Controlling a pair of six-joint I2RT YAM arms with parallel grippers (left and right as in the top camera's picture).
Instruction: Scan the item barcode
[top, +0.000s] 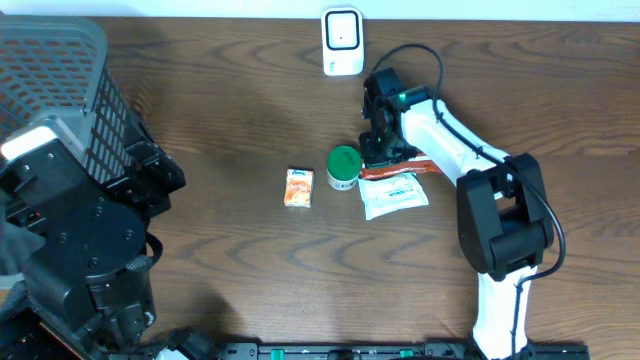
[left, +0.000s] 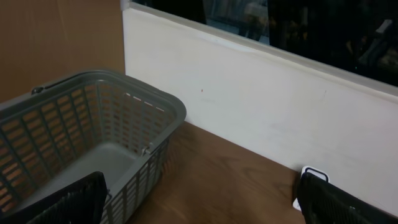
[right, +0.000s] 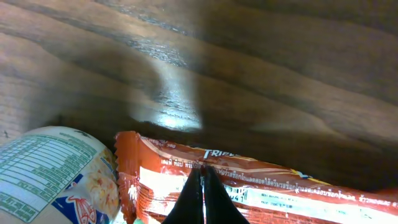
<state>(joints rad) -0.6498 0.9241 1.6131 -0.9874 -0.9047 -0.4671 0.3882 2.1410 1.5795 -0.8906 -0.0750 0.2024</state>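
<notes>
Right gripper (right: 203, 171) on orange packet (right: 280, 186)
Jaws pressed shut, tips on the packet beside the green-lidded cup (top: 344, 165); left gripper (left: 199, 214) jaws stand wide by the basket (left: 93, 124).

From my remote feeds I can see a grey mesh basket (top: 100, 110) standing at the left end of the dark wooden table (top: 220, 100), near a white wall (left: 261, 106).

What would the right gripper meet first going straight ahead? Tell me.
The orange packet: the shut right gripper points straight at it, tips seemingly touching it, though depth is unclear.
</notes>
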